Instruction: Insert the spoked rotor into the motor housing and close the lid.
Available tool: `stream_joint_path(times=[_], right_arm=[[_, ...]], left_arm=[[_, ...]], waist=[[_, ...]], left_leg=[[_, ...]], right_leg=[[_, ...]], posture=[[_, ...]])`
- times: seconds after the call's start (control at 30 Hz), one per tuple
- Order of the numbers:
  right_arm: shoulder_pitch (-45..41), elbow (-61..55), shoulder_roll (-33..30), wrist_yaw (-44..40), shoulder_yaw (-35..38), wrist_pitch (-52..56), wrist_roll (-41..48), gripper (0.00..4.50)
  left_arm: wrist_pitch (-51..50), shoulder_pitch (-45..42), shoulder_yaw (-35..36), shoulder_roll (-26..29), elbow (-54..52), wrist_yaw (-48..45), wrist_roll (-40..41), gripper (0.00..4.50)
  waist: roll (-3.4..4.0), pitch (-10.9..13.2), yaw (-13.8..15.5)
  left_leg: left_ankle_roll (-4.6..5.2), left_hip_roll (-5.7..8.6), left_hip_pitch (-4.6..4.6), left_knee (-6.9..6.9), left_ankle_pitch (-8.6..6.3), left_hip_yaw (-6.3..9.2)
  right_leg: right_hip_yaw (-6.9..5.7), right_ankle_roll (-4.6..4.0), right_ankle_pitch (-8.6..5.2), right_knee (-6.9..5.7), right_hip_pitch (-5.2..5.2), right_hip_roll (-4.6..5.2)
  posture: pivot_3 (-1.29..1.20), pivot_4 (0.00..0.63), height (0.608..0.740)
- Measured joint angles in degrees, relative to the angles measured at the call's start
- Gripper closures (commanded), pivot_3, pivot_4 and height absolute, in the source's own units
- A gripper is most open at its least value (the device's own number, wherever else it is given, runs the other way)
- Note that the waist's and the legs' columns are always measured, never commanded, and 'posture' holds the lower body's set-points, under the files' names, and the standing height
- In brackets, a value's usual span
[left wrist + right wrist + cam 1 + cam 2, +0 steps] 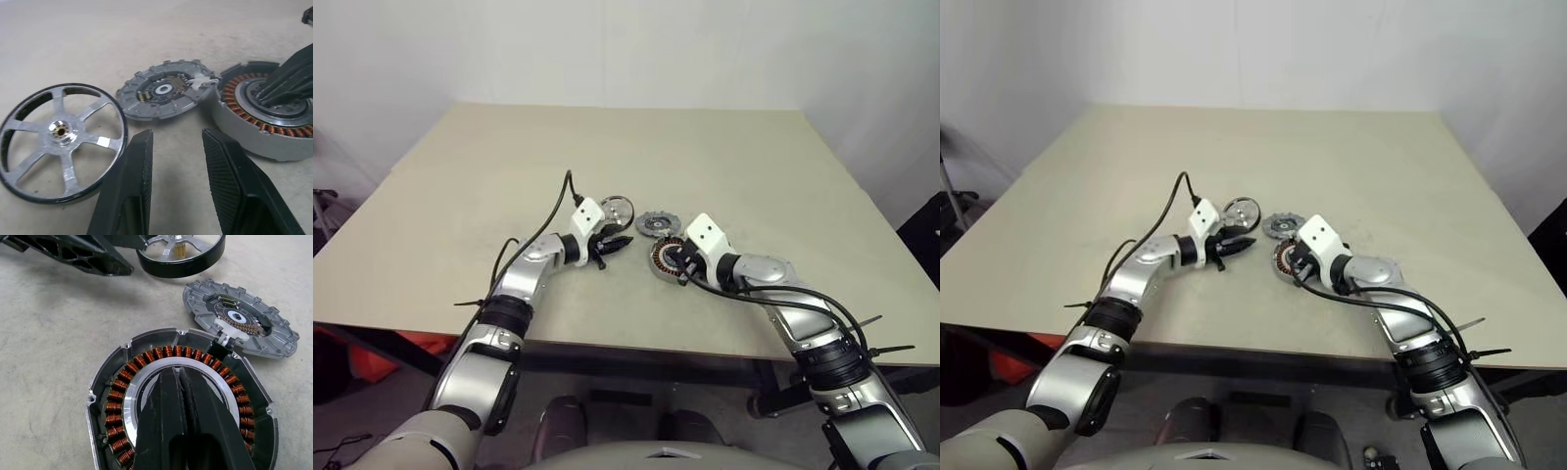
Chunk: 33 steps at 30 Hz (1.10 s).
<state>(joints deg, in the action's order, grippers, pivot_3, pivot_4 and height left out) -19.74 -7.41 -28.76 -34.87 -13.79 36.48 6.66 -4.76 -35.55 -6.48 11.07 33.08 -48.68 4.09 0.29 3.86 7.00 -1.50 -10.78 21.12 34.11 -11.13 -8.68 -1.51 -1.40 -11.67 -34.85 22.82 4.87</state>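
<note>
The spoked rotor (61,139), a silver wheel with a black rim, lies tilted on the table. Beside it rests the lid (164,93), a grey toothed disc with a pale centre. The motor housing (112,396), a grey shell ringed with copper coils, sits just in front of the lid, its edge touching it. My left gripper (177,132) hovers open just in front of the rotor and lid, nothing between its fingers. My right gripper (179,371) is shut, its fingers pressed together, the tips over the housing's bright centre ring.
The three parts cluster near the middle of the beige table (754,166), a little toward its front edge (636,345). Black cables trail from both wrists. Something red (382,352) lies on the floor under the table's front left corner.
</note>
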Motion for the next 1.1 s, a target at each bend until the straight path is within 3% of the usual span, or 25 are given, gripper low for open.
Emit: stream_joint_path(times=[0.67, 0.83, 0.93, 1.1], right_arm=[[0.27, -5.37, -3.73, -2.48, 5.28, 2.26, 2.37, 4.46], [0.29, -5.38, -3.64, -2.37, 5.27, 2.3, 2.33, 4.46], [0.28, -5.38, -3.64, -2.33, 5.26, 2.29, 2.29, 4.5], [0.24, -5.38, -3.68, -2.35, 5.26, 2.3, 2.28, 4.5]], left_arm=[[-1.27, 0.06, 2.02, 0.13, 2.69, 3.45, 1.47, 2.81], [-4.9, -3.5, 7.82, -0.89, 9.21, 9.82, 4.61, 2.81], [-6.87, -5.54, 10.43, -1.59, 11.65, 12.24, 6.07, 2.35], [-11.29, -7.47, 13.45, -3.14, 15.76, 14.09, 8.51, 2.35]], waist=[[0.0, 0.0, 0.05], [0.0, 0.0, 0.06], [-0.01, 0.0, 0.07], [-0.01, 0.01, 0.09]], left_leg=[[-0.01, -0.01, 0.02, -0.02, 0.01, 0.01], [-0.01, 0.01, 0.01, -0.01, 0.01, 0.01], [0.0, 0.03, 0.03, -0.01, 0.0, 0.01], [0.0, 0.03, 0.05, -0.01, 0.0, 0.0]], right_leg=[[0.0, 0.01, 0.0, 0.0, 0.03, -0.01], [0.0, 0.01, 0.0, -0.01, 0.03, -0.01], [0.0, 0.0, 0.0, 0.02, 0.02, 0.0], [-0.01, 0.0, 0.0, 0.03, 0.03, 0.0]], posture=[[0.0, 0.0, 0.74], [0.0, 0.0, 0.74], [0.0, 0.0, 0.74], [0.0, 0.0, 0.74]])
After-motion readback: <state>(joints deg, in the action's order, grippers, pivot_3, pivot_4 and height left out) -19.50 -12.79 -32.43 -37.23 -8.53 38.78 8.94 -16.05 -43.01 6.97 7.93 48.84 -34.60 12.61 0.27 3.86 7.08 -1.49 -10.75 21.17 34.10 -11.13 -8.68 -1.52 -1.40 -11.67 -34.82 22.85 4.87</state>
